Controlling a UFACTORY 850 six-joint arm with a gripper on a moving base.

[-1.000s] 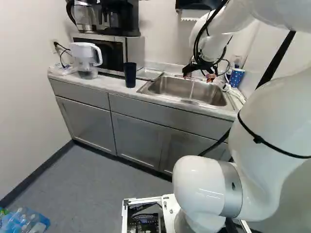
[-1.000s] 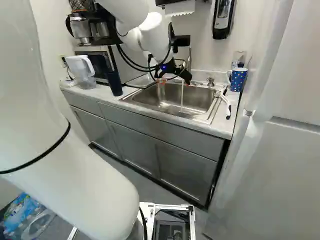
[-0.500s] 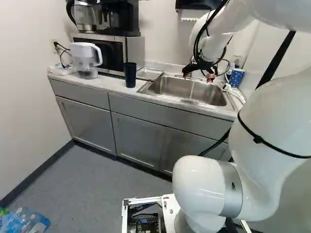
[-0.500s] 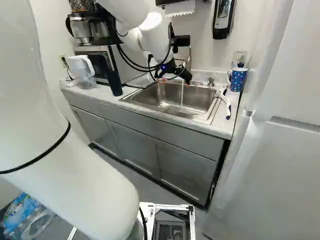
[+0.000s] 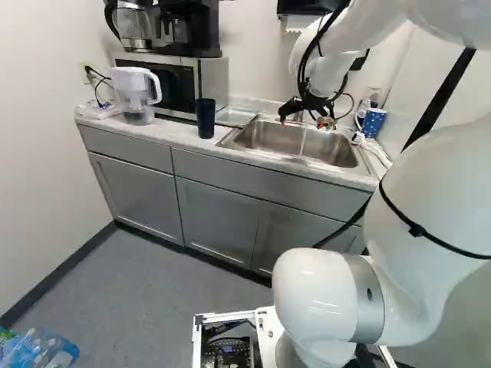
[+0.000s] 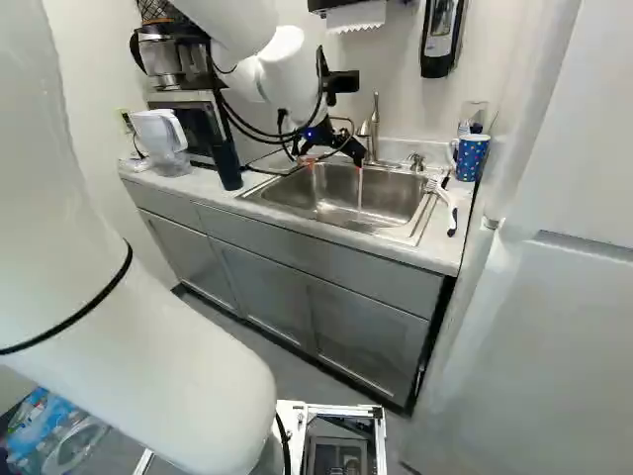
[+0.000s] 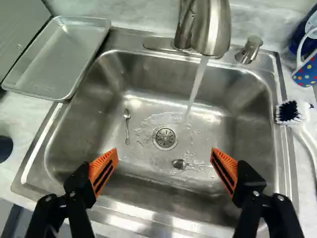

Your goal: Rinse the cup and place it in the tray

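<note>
Presently, the gripper (image 6: 334,160) is open above the sink (image 7: 247,119), fingers spread wide; the faucet (image 7: 214,27) discharges water into the basin near the drain (image 7: 165,138); two spoons (image 7: 127,124) lie in the basin; the dark cup (image 5: 205,119) stands upright on the counter (image 5: 170,136), near the tray (image 7: 57,59); the dotted mug (image 6: 470,158) stands at the sink's opposite side.

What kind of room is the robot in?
It looks like a small kitchen, maybe one in an office. You can see a metal sink with water running, a coffee maker on top of a microwave, and grey cabinets.
</note>
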